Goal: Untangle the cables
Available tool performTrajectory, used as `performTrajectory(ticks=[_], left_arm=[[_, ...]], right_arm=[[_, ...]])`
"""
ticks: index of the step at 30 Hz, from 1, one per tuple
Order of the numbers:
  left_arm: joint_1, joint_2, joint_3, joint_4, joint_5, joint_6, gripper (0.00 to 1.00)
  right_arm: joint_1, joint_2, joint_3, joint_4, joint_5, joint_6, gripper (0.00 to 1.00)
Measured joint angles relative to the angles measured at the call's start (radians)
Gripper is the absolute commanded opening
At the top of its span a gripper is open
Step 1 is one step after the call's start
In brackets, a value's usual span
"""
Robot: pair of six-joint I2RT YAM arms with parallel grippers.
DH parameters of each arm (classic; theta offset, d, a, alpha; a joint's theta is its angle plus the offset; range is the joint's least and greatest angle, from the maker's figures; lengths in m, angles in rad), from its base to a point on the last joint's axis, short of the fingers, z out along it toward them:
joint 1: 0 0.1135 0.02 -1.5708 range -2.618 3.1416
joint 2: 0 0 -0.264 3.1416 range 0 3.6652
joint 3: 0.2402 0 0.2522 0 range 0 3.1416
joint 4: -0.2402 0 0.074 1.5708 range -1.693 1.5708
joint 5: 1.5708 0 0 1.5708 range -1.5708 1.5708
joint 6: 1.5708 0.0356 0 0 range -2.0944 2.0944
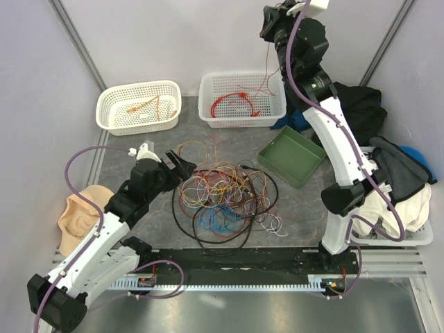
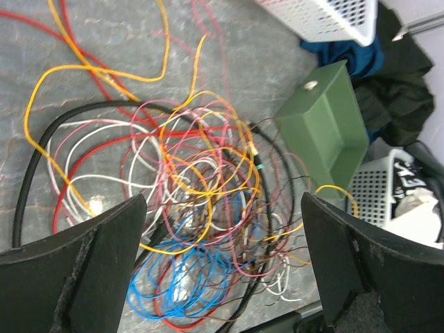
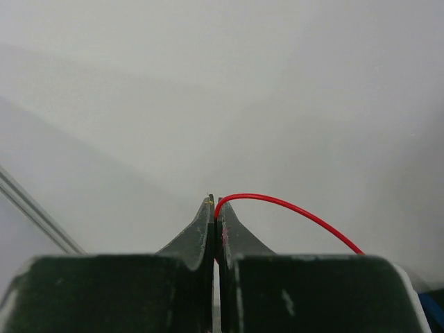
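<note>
The cables lie in a loose tangle (image 1: 223, 200) on the grey table: red, orange, yellow, pink, white and blue wires, ringed by a thicker black one. My left gripper (image 1: 182, 165) hovers at the tangle's left edge. In the left wrist view it is open (image 2: 223, 200), with the tangle (image 2: 201, 180) spread below its wide jaws and nothing between them. My right gripper (image 1: 272, 19) is raised high over the right basket. In the right wrist view it is shut (image 3: 216, 201) on a thin red cable (image 3: 291, 206) that arcs off to the right.
A white basket (image 1: 139, 85) at the back left holds orange and yellow wires. A second white basket (image 1: 239, 75) holds red wires (image 1: 232, 104). A green tray (image 1: 295, 154) lies right of the tangle. Dark clothes (image 1: 361, 111) pile at the right. A beige cap sits at the left.
</note>
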Motion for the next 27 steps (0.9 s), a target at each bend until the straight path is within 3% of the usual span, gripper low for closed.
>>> performTrajectory(ticks=[16,17,19,20,23,25,27], left_arm=[[0.000,-0.068,-0.081,0.001,-0.007,-0.019,1.00],[0.000,-0.071,-0.086,0.001,-0.006,-0.022,1.00],[0.000,-0.069,-0.095,0.002,-0.004,-0.024,1.00],[0.000,-0.065,-0.100,0.003,-0.004,-0.025,1.00],[0.000,-0.045,-0.107,0.003,-0.002,-0.025,1.00],[0.000,-0.035,-0.107,0.002,0.001,-0.025,1.00],[0.000,-0.037,-0.107,0.000,0.001,-0.025,1.00]], right_arm=[[-0.082,0.378,0.026,0.241,-0.031,0.038,0.00],[-0.086,0.399,0.029,0.248,-0.033,0.043,0.20],[-0.093,0.447,0.042,0.254,-0.044,0.060,0.48],[-0.095,0.465,0.045,0.254,-0.051,0.070,0.70],[-0.100,0.497,0.039,0.222,-0.092,0.095,0.91],[-0.096,0.491,-0.002,0.203,-0.112,0.098,0.98],[-0.081,0.459,-0.068,0.187,-0.107,0.085,0.98]])
